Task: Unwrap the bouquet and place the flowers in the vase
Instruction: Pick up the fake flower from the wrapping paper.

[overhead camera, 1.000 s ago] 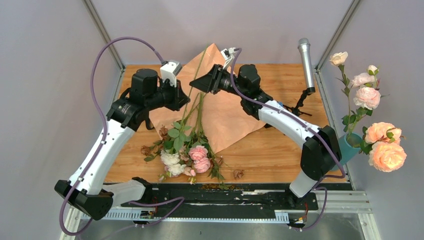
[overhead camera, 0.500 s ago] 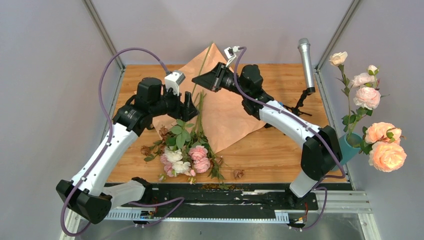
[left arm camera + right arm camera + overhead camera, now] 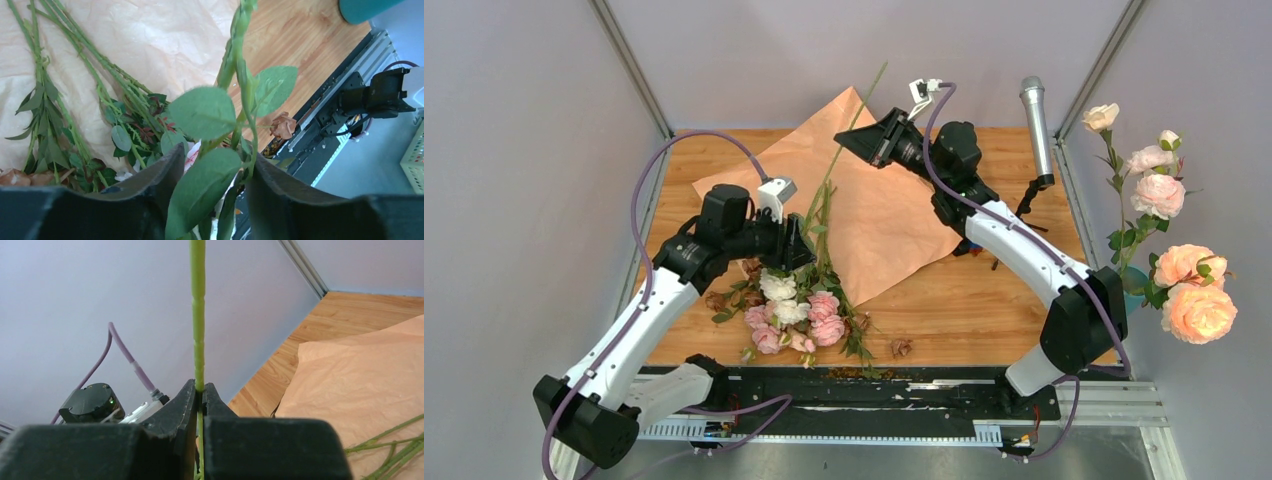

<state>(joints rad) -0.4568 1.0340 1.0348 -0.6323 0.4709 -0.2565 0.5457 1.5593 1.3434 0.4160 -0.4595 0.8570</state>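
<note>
The bouquet is unwrapped: its tan paper lies spread on the table, with the flowers on its near left edge, pink and cream heads toward me. My right gripper is shut on one thin green stem, held above the paper's far corner. The stem's tip points up and back. My left gripper hovers over the leafy stems behind the heads. Its jaws stand apart with leaves and a stem between them. Only a sliver of the teal vase shows at the right edge, behind my right arm.
A silver microphone on a black stand rises at the back right. Large peach roses and paler ones stand tall in the vase. Dried brown bits lie near the table's front edge. Metal frame posts flank the table.
My right gripper shut on a stem and lifted it up and to the right. My left gripper opened and moved nearer, down toward the flower heads. The paper's left corner now shows past my left arm.
</note>
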